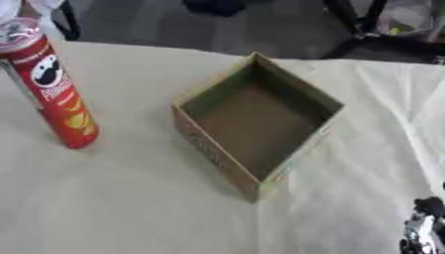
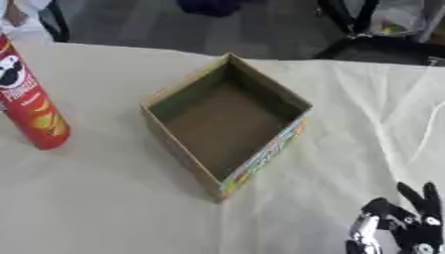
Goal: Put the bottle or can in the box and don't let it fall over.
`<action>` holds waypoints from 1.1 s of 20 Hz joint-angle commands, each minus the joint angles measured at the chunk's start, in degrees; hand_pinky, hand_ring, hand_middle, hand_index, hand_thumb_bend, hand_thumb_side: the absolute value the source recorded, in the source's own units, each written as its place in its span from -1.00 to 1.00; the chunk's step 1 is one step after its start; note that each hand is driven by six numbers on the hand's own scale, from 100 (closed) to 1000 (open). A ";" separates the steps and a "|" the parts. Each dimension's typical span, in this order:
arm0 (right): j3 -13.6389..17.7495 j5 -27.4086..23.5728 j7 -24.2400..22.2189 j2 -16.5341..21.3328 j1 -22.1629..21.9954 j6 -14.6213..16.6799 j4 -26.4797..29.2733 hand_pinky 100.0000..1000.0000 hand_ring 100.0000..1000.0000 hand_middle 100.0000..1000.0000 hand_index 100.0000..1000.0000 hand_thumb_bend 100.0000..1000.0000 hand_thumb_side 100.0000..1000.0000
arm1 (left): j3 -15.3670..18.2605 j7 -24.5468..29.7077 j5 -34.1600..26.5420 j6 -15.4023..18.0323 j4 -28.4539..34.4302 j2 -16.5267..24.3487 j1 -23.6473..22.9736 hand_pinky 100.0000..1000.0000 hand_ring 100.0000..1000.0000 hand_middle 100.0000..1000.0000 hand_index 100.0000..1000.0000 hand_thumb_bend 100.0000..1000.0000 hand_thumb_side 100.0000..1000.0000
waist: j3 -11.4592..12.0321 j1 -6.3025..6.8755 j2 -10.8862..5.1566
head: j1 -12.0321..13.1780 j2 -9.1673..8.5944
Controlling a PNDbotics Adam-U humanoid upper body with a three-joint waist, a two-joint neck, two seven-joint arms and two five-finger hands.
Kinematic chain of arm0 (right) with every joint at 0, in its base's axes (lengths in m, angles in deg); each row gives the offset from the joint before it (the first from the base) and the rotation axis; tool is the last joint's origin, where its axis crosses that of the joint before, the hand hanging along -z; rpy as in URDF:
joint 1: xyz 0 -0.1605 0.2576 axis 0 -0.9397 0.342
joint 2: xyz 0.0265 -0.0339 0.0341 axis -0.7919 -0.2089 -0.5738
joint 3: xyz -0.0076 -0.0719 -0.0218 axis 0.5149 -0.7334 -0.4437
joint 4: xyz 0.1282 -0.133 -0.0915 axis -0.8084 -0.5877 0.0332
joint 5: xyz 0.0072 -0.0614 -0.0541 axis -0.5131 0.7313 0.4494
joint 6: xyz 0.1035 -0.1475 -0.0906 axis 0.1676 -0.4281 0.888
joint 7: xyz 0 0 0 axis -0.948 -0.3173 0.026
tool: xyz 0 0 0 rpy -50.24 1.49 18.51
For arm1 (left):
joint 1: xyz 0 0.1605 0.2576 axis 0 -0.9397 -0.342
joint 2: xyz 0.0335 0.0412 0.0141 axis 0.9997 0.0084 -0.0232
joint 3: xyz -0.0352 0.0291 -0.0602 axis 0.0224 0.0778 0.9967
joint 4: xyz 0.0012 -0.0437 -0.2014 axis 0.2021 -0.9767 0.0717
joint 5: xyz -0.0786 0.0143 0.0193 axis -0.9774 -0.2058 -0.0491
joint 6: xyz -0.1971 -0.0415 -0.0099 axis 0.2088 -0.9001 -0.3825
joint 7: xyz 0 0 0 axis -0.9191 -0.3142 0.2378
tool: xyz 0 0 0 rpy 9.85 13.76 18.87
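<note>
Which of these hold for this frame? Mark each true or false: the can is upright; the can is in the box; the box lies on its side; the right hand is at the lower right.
1. The red can stands upright on the table. True.
2. The can is inside the box. False: it stands on the table, left of the box, apart from it.
3. The box lies on its side. False: it sits open side up, nothing in it.
4. The right hand shows at the lower right, fingers up, holding nothing. True.
</note>
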 commanded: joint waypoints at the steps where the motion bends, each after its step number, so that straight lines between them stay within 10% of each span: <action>1: 0.06 0.32 0.10 0.63 -0.09 0.13 0.68 -0.39 0.09 0.47 0.92 -1.00 0.13 | 0.62 0.11 0.68 0.30 0.69 2.14 0.90 -0.05 0.55 0.72 0.83 -1.00 0.11 | 0.13 0.20 -1.24 | 0.28 -0.40; 13: -0.57 0.71 0.10 1.04 -0.76 -0.55 0.68 -0.39 0.08 0.47 0.91 -1.00 0.12 | -5.53 14.16 40.82 8.20 -2.74 1.78 8.57 0.65 0.91 1.00 1.00 -1.00 0.40 | 0.03 0.13 -1.88 | 1.09 -0.46; 22: -0.65 0.79 0.10 1.05 -1.01 -0.88 0.68 -0.39 0.08 0.46 0.91 -1.00 0.12 | -7.20 18.50 49.53 5.85 -20.83 -2.26 15.76 0.66 0.90 1.00 1.00 -1.00 0.58 | 0.11 0.42 -2.03 | 1.30 -0.02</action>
